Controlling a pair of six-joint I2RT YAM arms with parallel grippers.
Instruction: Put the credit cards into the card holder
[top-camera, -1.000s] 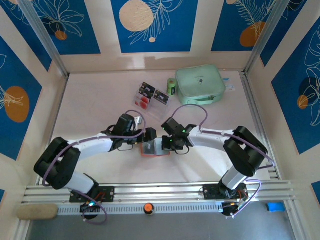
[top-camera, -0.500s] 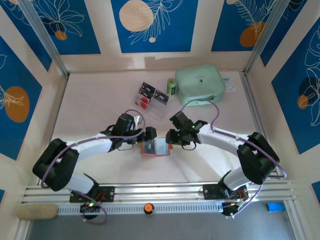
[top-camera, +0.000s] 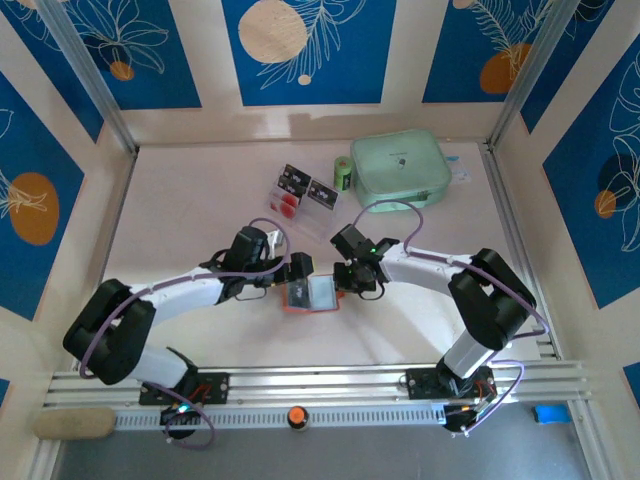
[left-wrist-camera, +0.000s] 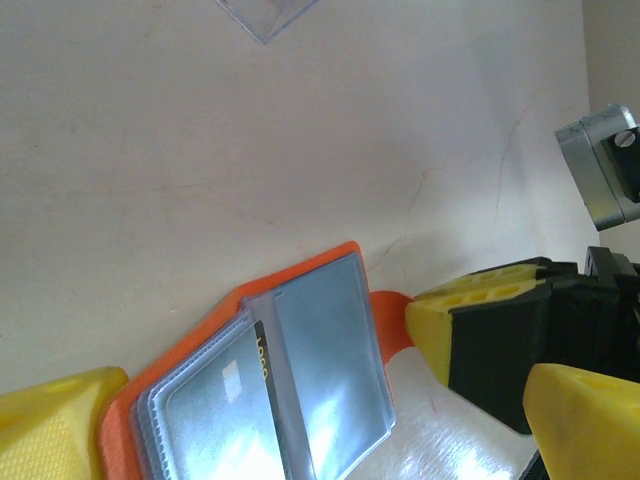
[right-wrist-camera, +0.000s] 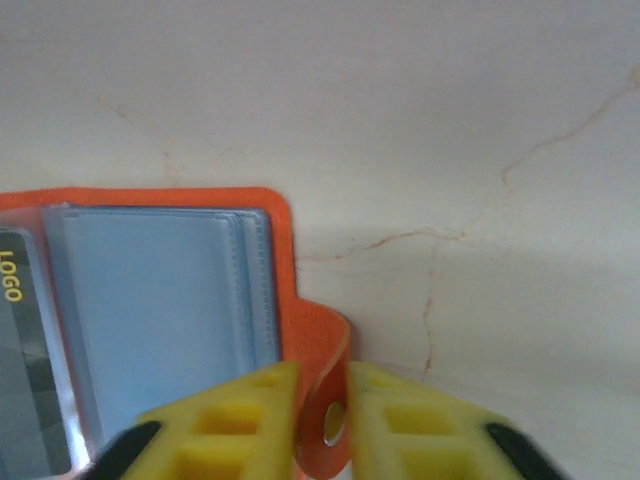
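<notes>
The right arm (top-camera: 440, 272) had swung out and come back. Half a second earlier it stood drawn off from the card holder (top-camera: 312, 296) with its elbow thrown out toward the right edge of the table (top-camera: 180, 200). Now the right gripper (right-wrist-camera: 322, 405) was back at the holder's right side, its yellow fingers (right-wrist-camera: 235, 410) clenched on the orange snap tab (right-wrist-camera: 322, 350). I judged this a fresh grip, taken to pin the holder flat and open. No card was being carried, so loading was paused, not advanced. The left gripper (top-camera: 298, 272) had not moved. It stood spread wide over the holder's left half, gripping nothing, one finger (left-wrist-camera: 50, 425) against the orange edge.

The holder lay open near the middle of the table, toward the near edge, with its clear pockets up. One dark card (left-wrist-camera: 215, 400) with yellow lettering sat in a pocket.

Counted, there were two arms and one mint-green pouch (top-camera: 400, 168) by the far right corner. There was one card holder, and one clear case (top-camera: 300, 205) near the middle of the far edge. At least two credit cards (top-camera: 292, 180) lay on that case, though I could not tell the exact number. One small green roll (top-camera: 343, 172) lay just beside the pouch.
</notes>
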